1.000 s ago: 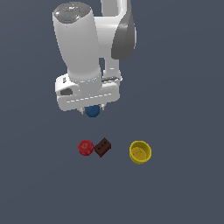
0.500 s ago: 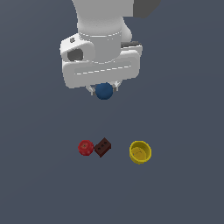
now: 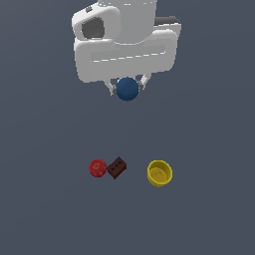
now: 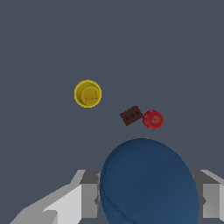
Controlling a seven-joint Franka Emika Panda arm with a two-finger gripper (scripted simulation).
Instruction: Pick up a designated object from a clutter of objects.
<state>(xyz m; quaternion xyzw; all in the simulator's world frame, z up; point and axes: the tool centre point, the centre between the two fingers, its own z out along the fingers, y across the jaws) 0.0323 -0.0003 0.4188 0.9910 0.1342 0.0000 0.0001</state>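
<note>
Wrist and exterior views. The gripper [image 3: 127, 89] hangs high above the table [image 3: 209, 214], its jaws pinching the dark-blue ball [image 3: 127, 88] on opposite sides; the ball fills the near field of the wrist view. Below lie the brown brick [image 4: 131, 115] touching the red knobbly object [image 4: 153, 119], and the yellow cup [image 4: 88, 93] apart. A sound lift calls for constant squeeze and smooth vertical travel, since a round ball may roll free.

Blue ball [image 4: 148, 183] cut off by wrist view's edge.
</note>
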